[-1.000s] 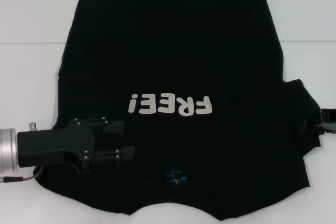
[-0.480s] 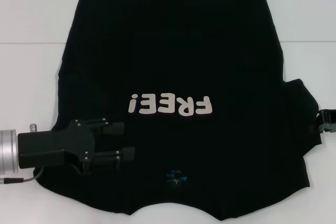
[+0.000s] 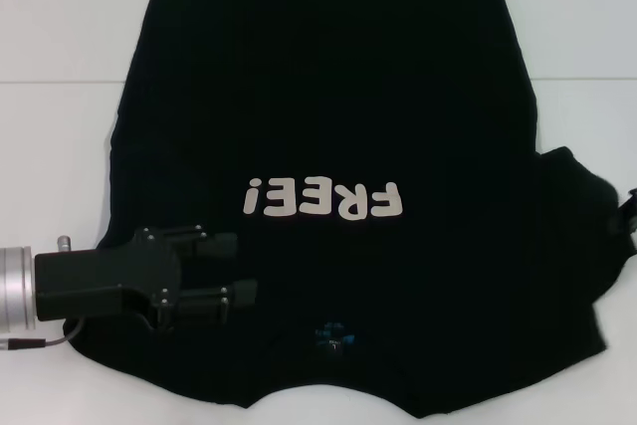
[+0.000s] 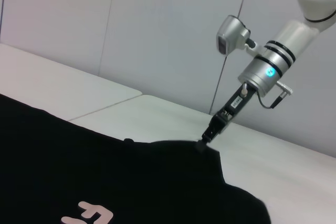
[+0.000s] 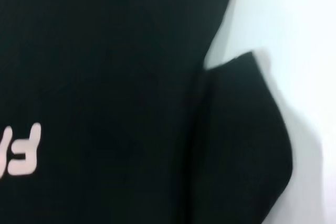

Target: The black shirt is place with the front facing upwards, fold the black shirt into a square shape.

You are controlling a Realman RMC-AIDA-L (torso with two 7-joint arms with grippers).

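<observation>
The black shirt [image 3: 328, 97] lies flat on the white table, front up, with its pale "FREE!" lettering [image 3: 323, 198] at the middle and a small blue mark [image 3: 331, 333] at the neck near me. My left gripper [image 3: 237, 267] hovers open over the shirt's near left shoulder area, nothing between its fingers. My right gripper [image 4: 206, 141] is shut on the edge of the right sleeve [image 3: 582, 216], which rises to a small peak in the left wrist view. In the head view it only shows at the right edge. The right wrist view shows that sleeve [image 5: 241, 140] spread beside the body.
The white table [image 3: 60, 146] shows bare on both sides of the shirt, with a thin seam line [image 3: 60, 82] across it. Pale wall panels [image 4: 157, 35] stand behind the table. The shirt's hem lies at the far edge of the head view.
My right gripper has moved right, almost out of the head view, drawing the right sleeve outward and wider. The left gripper has barely moved.
</observation>
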